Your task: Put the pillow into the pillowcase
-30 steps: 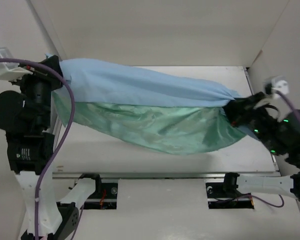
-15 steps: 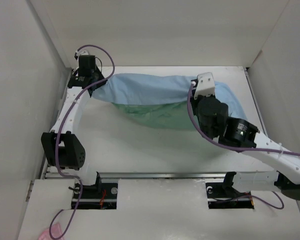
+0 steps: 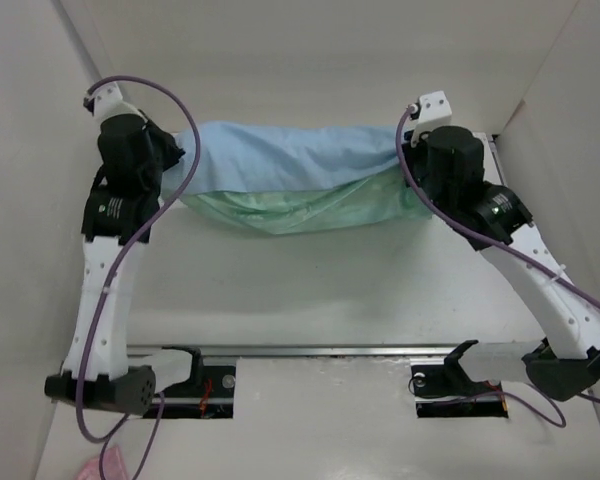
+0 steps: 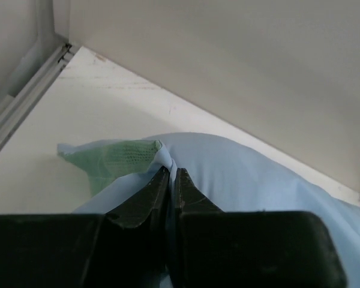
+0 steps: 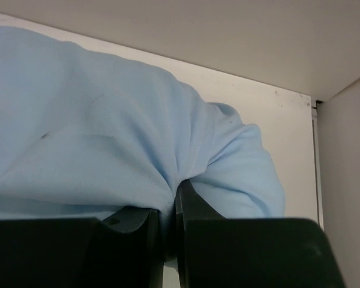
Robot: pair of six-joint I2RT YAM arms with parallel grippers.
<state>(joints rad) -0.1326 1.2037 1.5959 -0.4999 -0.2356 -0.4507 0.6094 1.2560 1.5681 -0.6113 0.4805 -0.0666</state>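
left pincer (image 4: 172, 173) nipping pillowcase (image 4: 246, 180), right pincer (image 5: 171, 201) seemingly likewise

A white worktop (image 3: 310, 290) is beneath the pillowcase (image 3: 290, 165), which is held up in the air, stretched from side to side across its far end, close to the back wall (image 3: 310, 60), pale blue face showing uppermost, teal-green satin showing along its near edge

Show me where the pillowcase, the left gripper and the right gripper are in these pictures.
pillowcase (image 3: 290, 160): top external view, on its pale blue face.
left gripper (image 4: 171, 173): left wrist view, between its fingertips, pinching fabric.
right gripper (image 5: 171, 201): right wrist view, between its fingertips, pinching fabric.
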